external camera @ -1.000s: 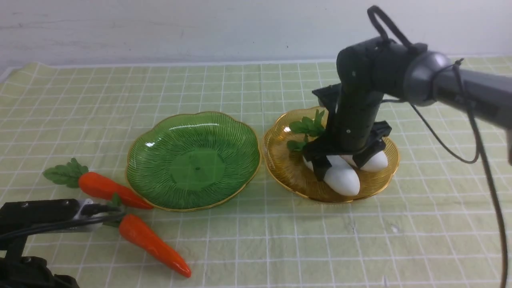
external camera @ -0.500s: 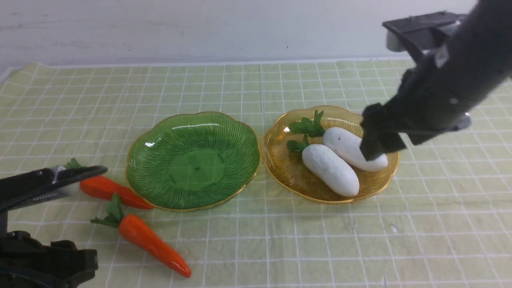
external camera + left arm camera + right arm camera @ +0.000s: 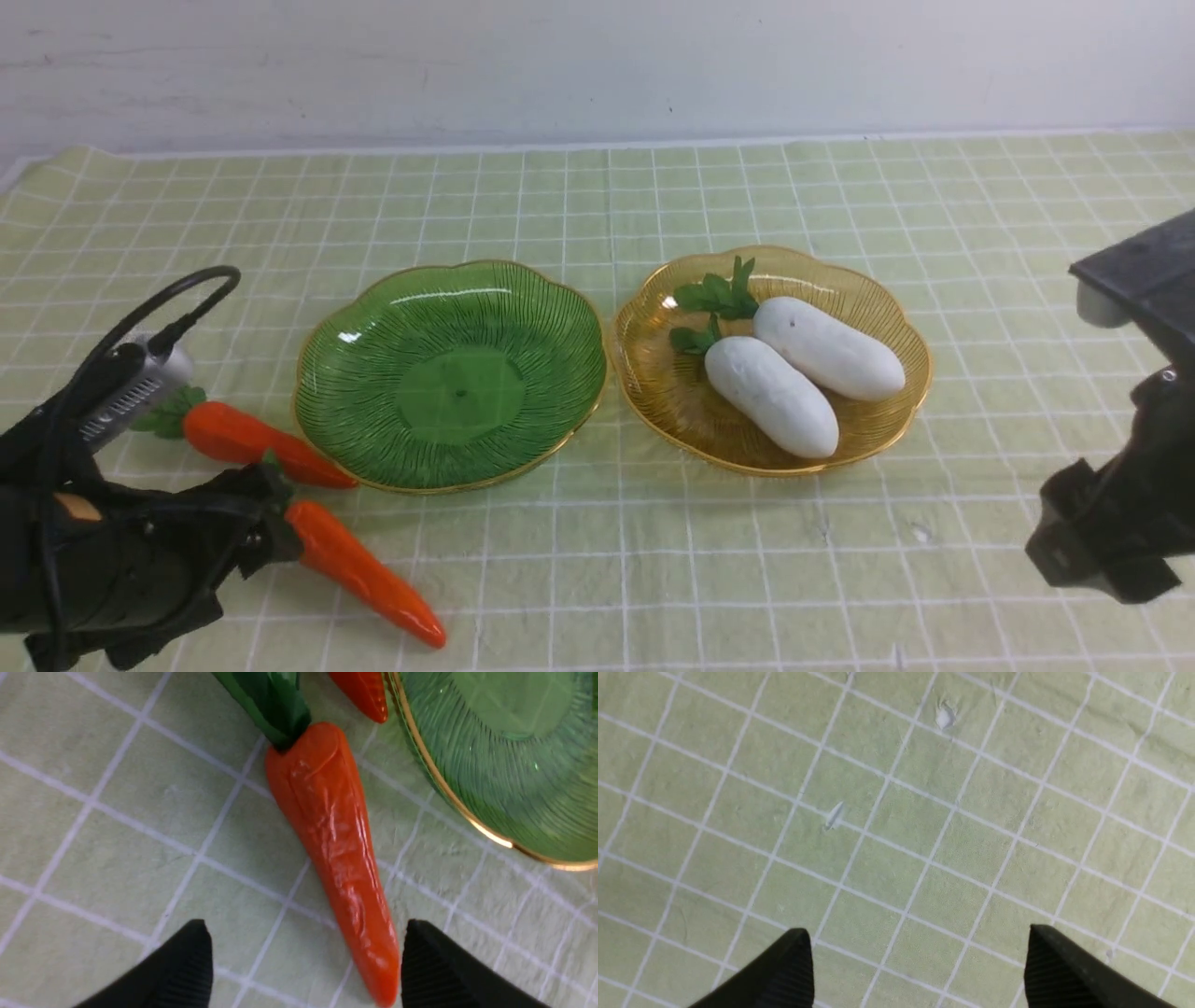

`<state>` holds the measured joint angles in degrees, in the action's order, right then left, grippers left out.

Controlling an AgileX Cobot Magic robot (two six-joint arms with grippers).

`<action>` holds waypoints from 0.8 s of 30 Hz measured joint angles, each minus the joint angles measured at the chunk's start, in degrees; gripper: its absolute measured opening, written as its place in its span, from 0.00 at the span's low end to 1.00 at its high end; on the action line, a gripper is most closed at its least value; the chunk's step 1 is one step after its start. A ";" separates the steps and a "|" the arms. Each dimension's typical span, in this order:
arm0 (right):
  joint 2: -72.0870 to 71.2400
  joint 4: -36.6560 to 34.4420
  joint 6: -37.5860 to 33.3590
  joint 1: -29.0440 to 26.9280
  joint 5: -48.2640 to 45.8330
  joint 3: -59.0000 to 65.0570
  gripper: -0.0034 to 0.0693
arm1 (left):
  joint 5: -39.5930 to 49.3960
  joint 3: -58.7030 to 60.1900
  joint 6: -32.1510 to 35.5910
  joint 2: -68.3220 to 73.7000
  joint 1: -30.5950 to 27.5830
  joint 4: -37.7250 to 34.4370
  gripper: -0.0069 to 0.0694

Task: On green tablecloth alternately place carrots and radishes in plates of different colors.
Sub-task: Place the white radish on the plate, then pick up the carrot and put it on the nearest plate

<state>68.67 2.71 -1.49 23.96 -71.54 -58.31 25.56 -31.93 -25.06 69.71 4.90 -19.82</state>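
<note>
Two white radishes (image 3: 771, 397) (image 3: 829, 348) lie side by side in the amber plate (image 3: 653, 392). The green plate (image 3: 448, 373) holds nothing. Both carrots rest on the green tablecloth (image 3: 653, 560) left of it: one (image 3: 252, 443) by the plate's rim, the other (image 3: 364, 574) nearer the front. My left gripper (image 3: 261, 523) hovers over the front carrot's leafy end. In the left wrist view that carrot (image 3: 331, 826) runs between the open fingertips (image 3: 187, 961) of the left gripper (image 3: 306, 933), ungripped. My right gripper (image 3: 1088, 546) (image 3: 917, 933) hangs open above bare cloth at the front right.
A pale wall runs behind the cloth's far edge (image 3: 597, 145). Small wrinkles (image 3: 945, 717) mark the cloth under the right gripper. The rear carrot's tip (image 3: 364, 690) lies against the green plate's rim (image 3: 467, 812).
My right arm left the amber plate and pulled back to the front right, leaving both radishes there. My left gripper opened and moved over the front carrot.
</note>
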 joint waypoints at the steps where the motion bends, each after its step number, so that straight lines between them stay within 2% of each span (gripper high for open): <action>1: 0.00 0.00 -0.05 0.00 0.15 0.05 0.80 | -1.36 -0.05 0.59 1.41 0.00 -1.34 0.73; 8: -0.04 0.05 -0.07 0.00 1.63 0.05 0.80 | -4.97 -0.22 7.65 9.62 0.00 -11.01 0.73; 16: -0.04 0.05 -0.07 0.00 2.19 0.05 0.80 | -5.41 -3.76 23.93 16.62 0.00 -20.98 0.73; 24: -0.04 0.00 -0.07 0.00 2.30 0.05 0.80 | -5.88 -6.24 29.51 22.68 0.00 -25.47 0.73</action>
<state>68.62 2.71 -1.56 23.96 -69.24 -58.27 19.68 -38.16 4.44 92.39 4.90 -45.29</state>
